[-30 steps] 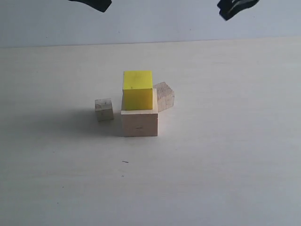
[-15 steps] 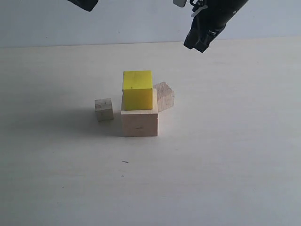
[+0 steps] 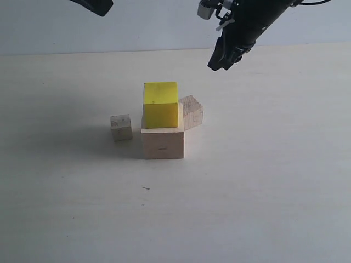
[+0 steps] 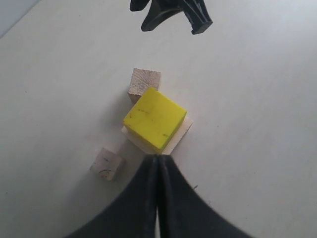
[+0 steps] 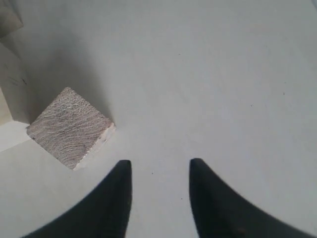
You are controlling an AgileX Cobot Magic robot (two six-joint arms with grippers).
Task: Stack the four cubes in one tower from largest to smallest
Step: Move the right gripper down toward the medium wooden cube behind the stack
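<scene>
yellow cube (image 3: 160,104): bright yellow, few dark specks. large cube (image 3: 162,143): pale wood. mid cube (image 3: 192,111): brownish wood, streaked grain. smallest cube (image 3: 121,127): pale wood, dark flecks. table (image 3: 263,175): cream. left gripper (image 4: 158,158), right gripper (image 5: 159,166): black.

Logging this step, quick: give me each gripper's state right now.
Left gripper: closed, holding nothing.
Right gripper: open, holding nothing; the brownish wood cube lies outside its jaws.
</scene>
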